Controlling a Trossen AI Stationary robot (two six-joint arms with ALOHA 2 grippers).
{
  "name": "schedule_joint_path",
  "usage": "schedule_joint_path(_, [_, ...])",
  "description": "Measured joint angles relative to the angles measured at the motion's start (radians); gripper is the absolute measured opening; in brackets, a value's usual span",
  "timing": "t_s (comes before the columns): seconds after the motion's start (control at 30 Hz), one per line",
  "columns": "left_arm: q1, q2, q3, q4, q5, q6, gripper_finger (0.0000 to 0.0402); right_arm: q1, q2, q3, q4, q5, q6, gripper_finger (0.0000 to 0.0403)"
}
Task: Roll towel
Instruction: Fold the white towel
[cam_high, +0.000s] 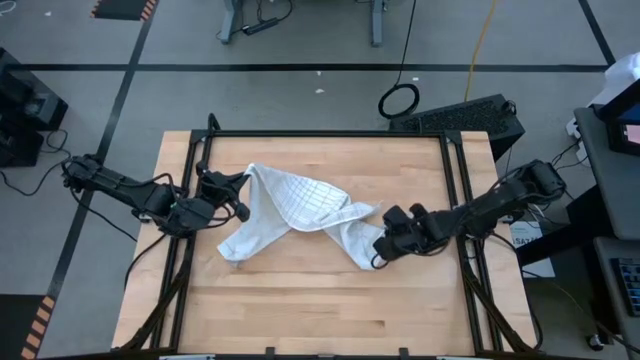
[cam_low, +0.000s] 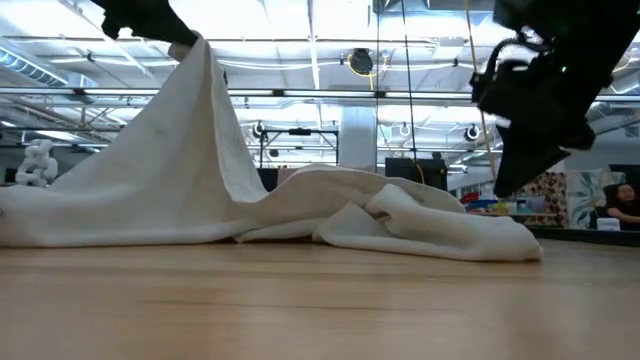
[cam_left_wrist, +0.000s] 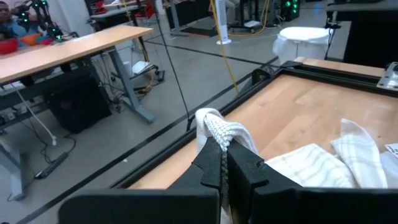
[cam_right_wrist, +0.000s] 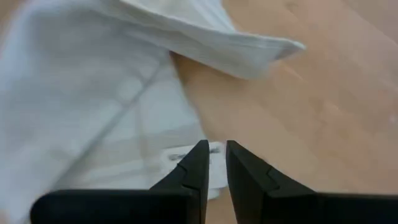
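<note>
The white checked towel (cam_high: 300, 205) lies crumpled across the middle of the wooden table (cam_high: 330, 300). Its right end and near-left part rest on the wood. Its far-left end is raised into a peak (cam_low: 195, 60). My left gripper (cam_high: 243, 183) is at that peak, shut on the cloth. My right gripper (cam_high: 380, 248) hovers just above the towel's right end (cam_low: 470, 225) with its fingers almost together and nothing between them. It also shows in the low view (cam_low: 505, 185) and in its own wrist view (cam_right_wrist: 216, 149), over a small white label on the cloth. My left gripper pinches a bunched-up end of the towel (cam_left_wrist: 217, 127) between its two fingers, several layers gathered together. The bunch sticks out past the fingertips. That end is lifted clear of the table. The cloth slopes down from it to the part lying on the wood (cam_low: 120, 225).
A black metal frame (cam_high: 455, 160) runs along the table's left, right and far edges. Bare wood (cam_high: 330, 320) lies on the near side of the towel. Beyond the table are other benches (cam_left_wrist: 68, 50) and floor cables.
</note>
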Motion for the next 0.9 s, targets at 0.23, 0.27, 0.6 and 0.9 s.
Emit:
schedule_joint_path(0.23, [0.015,0.000,0.000,0.004,0.071,-0.002,0.0006,-0.043,0.000,-0.120,0.148,-0.175,-0.013,0.0057])
schedule_joint_path(0.27, [0.017,0.000,0.000,0.004,0.080,-0.002,0.0006,-0.044,0.000,-0.133,0.164,-0.176,-0.008,0.0064])
schedule_joint_path(0.6, [0.023,0.000,0.000,0.001,0.112,0.007,0.0006,-0.034,0.013,-0.235,0.391,-0.155,0.022,0.0157])
schedule_joint_path(0.9, [0.023,0.000,0.000,0.015,0.112,0.044,0.0006,0.049,0.029,-0.239,0.571,-0.187,-0.079,0.0030])
